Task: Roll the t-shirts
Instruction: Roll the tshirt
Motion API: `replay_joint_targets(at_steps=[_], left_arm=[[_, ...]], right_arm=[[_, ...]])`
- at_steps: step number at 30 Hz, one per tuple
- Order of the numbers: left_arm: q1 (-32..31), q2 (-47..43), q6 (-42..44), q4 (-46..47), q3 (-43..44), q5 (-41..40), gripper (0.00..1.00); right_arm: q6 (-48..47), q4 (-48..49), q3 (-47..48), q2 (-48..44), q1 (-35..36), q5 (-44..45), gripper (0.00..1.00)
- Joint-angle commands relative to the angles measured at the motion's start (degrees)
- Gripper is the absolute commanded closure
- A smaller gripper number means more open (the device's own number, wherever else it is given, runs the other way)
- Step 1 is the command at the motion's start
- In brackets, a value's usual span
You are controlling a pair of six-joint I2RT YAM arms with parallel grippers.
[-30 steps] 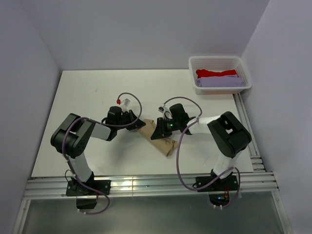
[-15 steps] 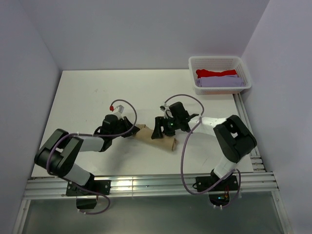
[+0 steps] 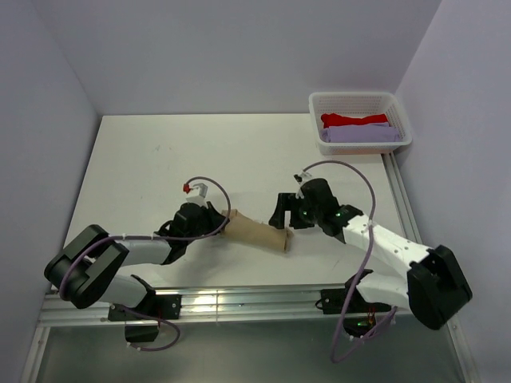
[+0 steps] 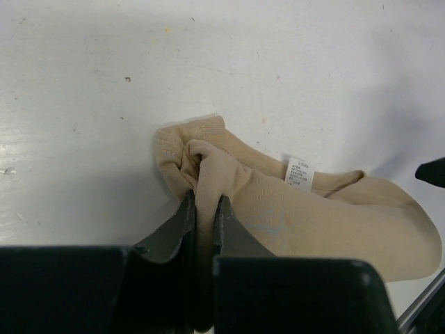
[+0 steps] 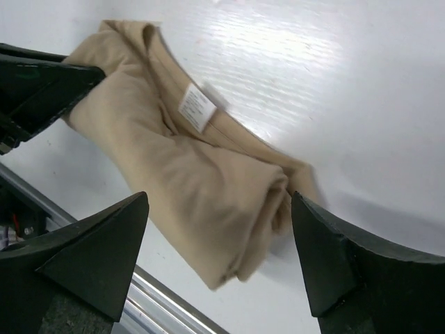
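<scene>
- Find the tan-beige t-shirt as a loose roll close to the near edge of the table, roughly midway between its side edges, with the white neck label facing up.
- Read the left gripper as clenched on a bunched fold at the roll's left end, fingers almost together with cloth pinched between.
- Read the right gripper as released: fingers spread wide, one to each side of the roll's right end, apparently clear of the cloth, though contact there is hard to judge.
- Note the red t-shirt and the lavender t-shirt lying in the white lattice basket at the far right corner, well apart from both arms.
- Judge the step in hand as tightening or finishing the tan roll: uneven, fatter at the right end, a flap loose beside the label.
- Keep the left pinch firm as an anchor, to stop the layers unwinding.
- Bring the right gripper square over the thick end before closing, and take every layer, not the outer one alone.
- Move both ends at one pace, to avoid twisting the roll.
- Avoid dragging toward the near edge, where the metal rail could snag soft cotton.
</scene>
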Motion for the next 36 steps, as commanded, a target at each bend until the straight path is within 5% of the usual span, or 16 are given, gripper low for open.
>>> replay_joint_targets(at_steps=[1, 11, 25, 36], left_arm=[[-1.7, -1.8, 2.1, -1.8, -0.1, -3.6, 1.0], [-2.8, 1.5, 2.1, -5.3, 3.1, -3.6, 1.0], [-2.8, 4.9, 1.6, -8.6, 6.3, -1.8, 1.0], [-2.8, 8.2, -0.2, -13.0, 9.2, -1.0, 1.0]], right_arm=[[5.2, -3.0, -3.1, -6.6, -1.2, 5.9, 0.1], [13.2, 9.9, -19.9, -19.7, -4.6, -2.7, 0.1], [18.0, 28.6, -28.2, -14.8, -5.5, -7.7, 0.09], [24.1, 35.5, -33.4, -14.3, -5.4, -6.4, 0.3]])
